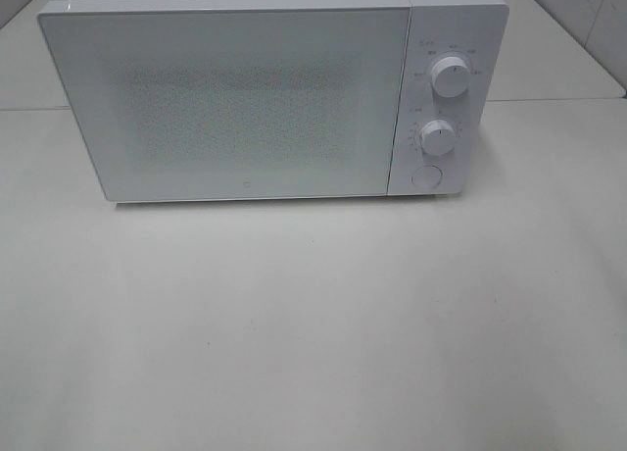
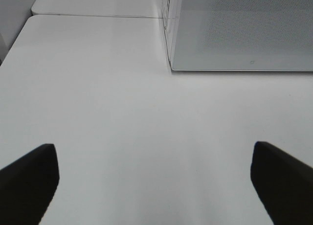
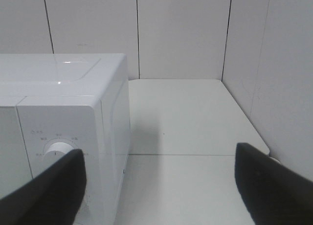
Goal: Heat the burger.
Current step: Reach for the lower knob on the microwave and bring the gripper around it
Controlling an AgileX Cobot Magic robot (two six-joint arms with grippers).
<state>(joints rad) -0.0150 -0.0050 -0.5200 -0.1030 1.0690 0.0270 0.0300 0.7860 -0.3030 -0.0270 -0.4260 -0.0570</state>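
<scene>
A white microwave stands at the back of the white table with its door shut. Its control panel has two round knobs and a round button. The burger and its pink plate are out of view in all three views. Neither gripper shows in the exterior high view. In the left wrist view my left gripper is open and empty above the bare table, in front of the microwave's left corner. In the right wrist view my right gripper is open and empty beside the microwave's right side.
The white table spreads in front of the microwave. A tiled wall closes the back and right side. A seam between table tops runs right of the microwave.
</scene>
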